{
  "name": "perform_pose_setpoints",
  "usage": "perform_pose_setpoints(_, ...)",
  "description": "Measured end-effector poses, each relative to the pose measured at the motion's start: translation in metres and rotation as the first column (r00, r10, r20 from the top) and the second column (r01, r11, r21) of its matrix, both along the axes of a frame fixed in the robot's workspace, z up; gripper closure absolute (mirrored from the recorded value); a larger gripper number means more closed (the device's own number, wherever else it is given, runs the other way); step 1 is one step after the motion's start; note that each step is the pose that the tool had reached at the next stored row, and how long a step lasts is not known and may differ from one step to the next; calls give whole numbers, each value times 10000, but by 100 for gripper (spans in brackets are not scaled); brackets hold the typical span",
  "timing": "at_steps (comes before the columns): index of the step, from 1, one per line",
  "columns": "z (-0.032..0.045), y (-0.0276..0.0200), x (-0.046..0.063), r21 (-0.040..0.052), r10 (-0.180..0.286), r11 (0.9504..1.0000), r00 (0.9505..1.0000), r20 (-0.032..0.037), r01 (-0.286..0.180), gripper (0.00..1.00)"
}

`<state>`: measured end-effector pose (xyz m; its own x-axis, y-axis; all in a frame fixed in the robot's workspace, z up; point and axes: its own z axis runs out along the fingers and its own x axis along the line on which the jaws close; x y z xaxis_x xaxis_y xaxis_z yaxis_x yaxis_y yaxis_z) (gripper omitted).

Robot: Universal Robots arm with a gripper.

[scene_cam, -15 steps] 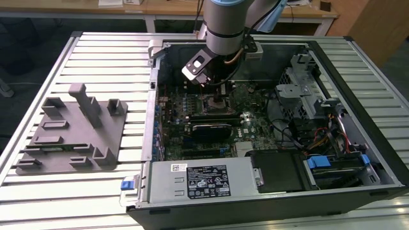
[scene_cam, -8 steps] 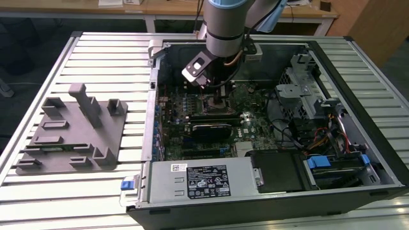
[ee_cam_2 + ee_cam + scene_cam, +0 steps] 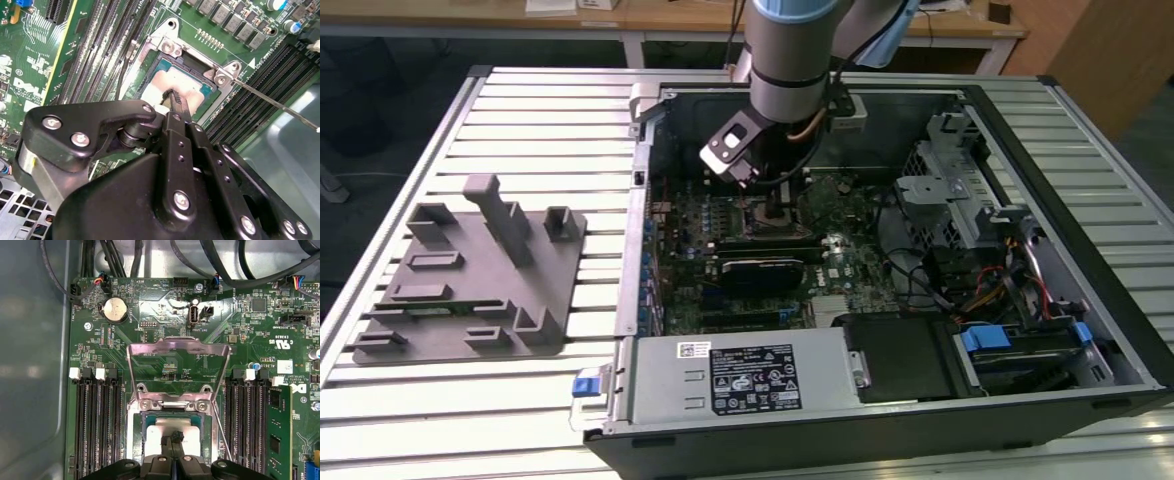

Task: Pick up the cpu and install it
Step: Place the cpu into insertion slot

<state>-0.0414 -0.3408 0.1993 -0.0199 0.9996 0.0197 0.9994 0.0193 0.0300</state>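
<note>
The cpu (image 3: 189, 432) lay flat in its socket on the green motherboard (image 3: 150, 305), brushed silvery lid inside a paler rim, so by my reading the pick and the placing were done! The gripper (image 3: 173, 436) had its slim black fingers pinched together with nothing between them, tips on or just over the chip, I couldn't tell which. The thin steel load plate (image 3: 179, 343) stood tilted open and the wire lever (image 3: 222, 432) unlatched, while the blocky grey holder (image 3: 467, 290) sat at nine o'clock from the case (image 3: 1067, 200) in the exterior view.
</note>
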Motion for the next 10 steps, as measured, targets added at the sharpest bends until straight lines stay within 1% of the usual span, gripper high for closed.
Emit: perform_pose_setpoints(10, -9, 0, 0, -1, 0, 10000, 10000, -2, 0, 89)
